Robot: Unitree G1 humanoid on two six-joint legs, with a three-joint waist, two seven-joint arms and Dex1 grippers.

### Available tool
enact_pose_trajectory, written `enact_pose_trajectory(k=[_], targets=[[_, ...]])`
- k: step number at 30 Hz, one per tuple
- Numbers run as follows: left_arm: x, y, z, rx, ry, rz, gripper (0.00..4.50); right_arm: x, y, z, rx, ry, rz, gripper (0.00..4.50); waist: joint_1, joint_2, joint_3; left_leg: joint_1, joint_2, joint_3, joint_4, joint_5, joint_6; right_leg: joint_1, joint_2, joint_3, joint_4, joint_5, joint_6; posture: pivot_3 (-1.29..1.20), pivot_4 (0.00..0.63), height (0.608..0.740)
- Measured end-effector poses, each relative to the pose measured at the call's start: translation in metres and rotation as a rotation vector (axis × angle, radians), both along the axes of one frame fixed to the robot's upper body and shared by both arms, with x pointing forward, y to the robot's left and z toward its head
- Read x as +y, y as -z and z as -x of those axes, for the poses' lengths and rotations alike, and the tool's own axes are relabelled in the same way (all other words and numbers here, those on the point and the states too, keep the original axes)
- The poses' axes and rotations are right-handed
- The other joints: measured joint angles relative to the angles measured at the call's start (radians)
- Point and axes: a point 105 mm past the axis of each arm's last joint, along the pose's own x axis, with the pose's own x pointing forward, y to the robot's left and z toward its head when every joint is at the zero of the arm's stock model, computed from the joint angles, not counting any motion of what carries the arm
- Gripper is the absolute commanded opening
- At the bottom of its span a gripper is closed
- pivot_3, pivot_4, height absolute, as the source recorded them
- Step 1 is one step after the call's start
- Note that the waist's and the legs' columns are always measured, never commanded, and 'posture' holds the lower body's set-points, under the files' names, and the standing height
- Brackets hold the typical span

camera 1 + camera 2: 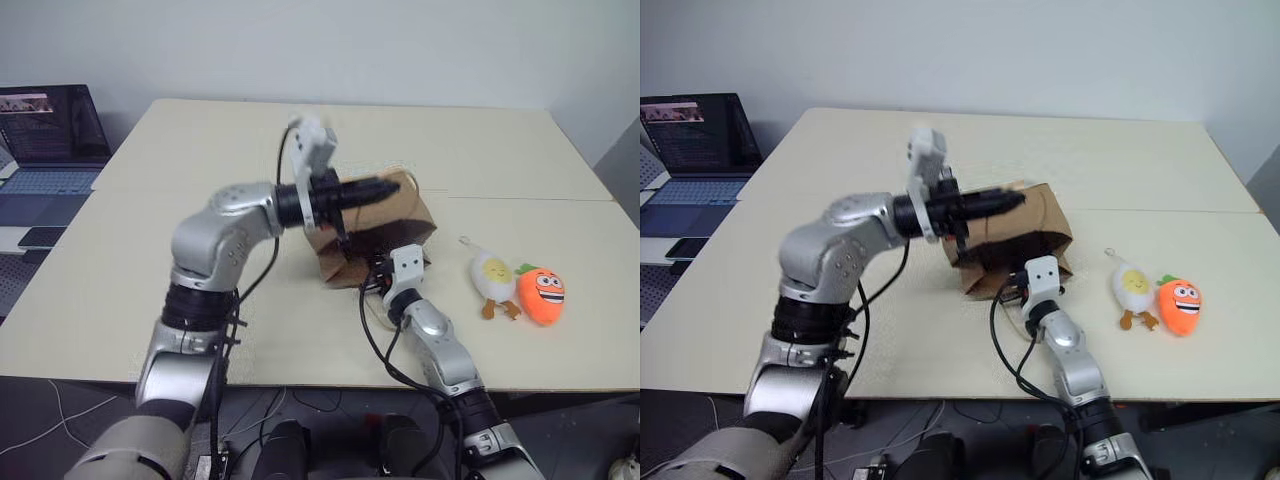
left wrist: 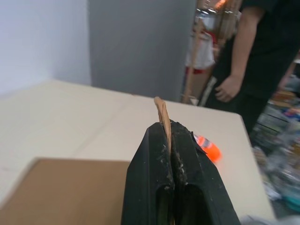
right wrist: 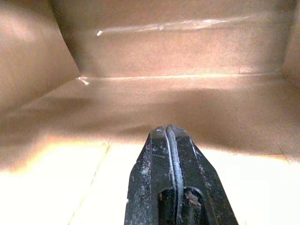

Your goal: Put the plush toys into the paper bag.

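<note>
**Bag lifted open, toys waiting**

The left tool pinches the paper bag by its thin handle mid-surface; the right tool, shut and empty, pokes inside. Egg toy and carrot toy — soft, light, body-graspable — lie toward the right edge.

Right gripper tips hidden inside paper bag mouth from the head views. Carrot toy mostly hidden behind left gripper in its wrist view. Person blurred, cut off at top edge. Laptop cut off at left edge.
</note>
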Motion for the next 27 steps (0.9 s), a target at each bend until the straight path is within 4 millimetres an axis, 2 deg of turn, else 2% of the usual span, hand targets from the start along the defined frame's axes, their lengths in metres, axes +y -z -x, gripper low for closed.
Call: enact_pose_trajectory(k=[5,10,12,14,17,19,22,27], targets=[[0.006,-0.032,-0.006,-0.124,-0.049,-0.006,0.00,0.004,0.000,0.001,0.004,-0.008,-0.009,0.02,-0.001,0.000,0.000,0.000,0.001,0.000,-0.001,0.000,0.000,0.000,0.001,0.000,0.000,0.000,0.000,0.00,0.150,0.740],[0.008,-0.037,-0.007,-0.170,-0.054,-0.016,0.00,0.002,0.000,0.000,0.002,-0.018,0.000,0.02,-0.004,0.000,0.000,0.000,0.001,0.000,-0.001,0.000,0.000,0.000,0.001,0.000,0.000,0.000,0.000,0.00,0.150,0.740],[0.007,-0.034,-0.006,-0.180,-0.053,-0.031,0.00,0.001,0.001,0.000,0.003,-0.032,0.011,0.02,-0.006,0.000,0.000,0.000,0.001,0.000,-0.001,0.000,0.000,0.000,0.001,0.000,0.000,0.000,0.000,0.00,0.150,0.740],[0.005,-0.022,-0.006,-0.159,-0.044,-0.053,0.00,0.001,0.000,0.000,0.002,-0.048,0.018,0.02,-0.007,0.000,0.000,0.000,0.001,0.000,-0.001,0.000,0.000,0.000,0.001,0.001,0.000,0.000,0.000,0.00,0.150,0.740],[-0.001,-0.001,-0.005,-0.105,-0.027,-0.060,0.00,0.006,-0.002,0.004,0.012,-0.144,0.038,0.02,-0.007,0.000,0.000,0.000,0.001,0.000,-0.001,0.000,0.000,-0.001,0.001,0.001,0.000,0.000,0.000,0.00,0.150,0.740],[-0.005,0.003,-0.003,-0.094,-0.019,-0.055,0.00,0.007,-0.004,0.008,0.007,-0.209,0.070,0.02,-0.007,0.000,0.000,-0.002,0.001,-0.001,-0.001,0.000,0.000,-0.002,0.001,0.000,0.000,0.000,0.000,0.00,0.150,0.740],[-0.011,0.003,0.004,-0.104,0.001,-0.053,0.00,0.011,-0.018,0.019,-0.017,-0.328,0.123,0.02,-0.006,0.000,0.000,-0.003,0.001,-0.001,-0.001,0.000,0.000,-0.002,0.001,0.000,0.000,0.000,0.000,0.00,0.150,0.740],[-0.014,0.008,0.007,-0.092,0.005,-0.050,0.00,0.001,-0.046,0.033,-0.043,-0.424,0.192,0.02,0.000,0.000,0.000,-0.003,0.001,-0.001,-0.001,0.000,0.000,-0.002,0.001,0.000,0.000,0.000,0.000,0.00,0.150,0.740]])
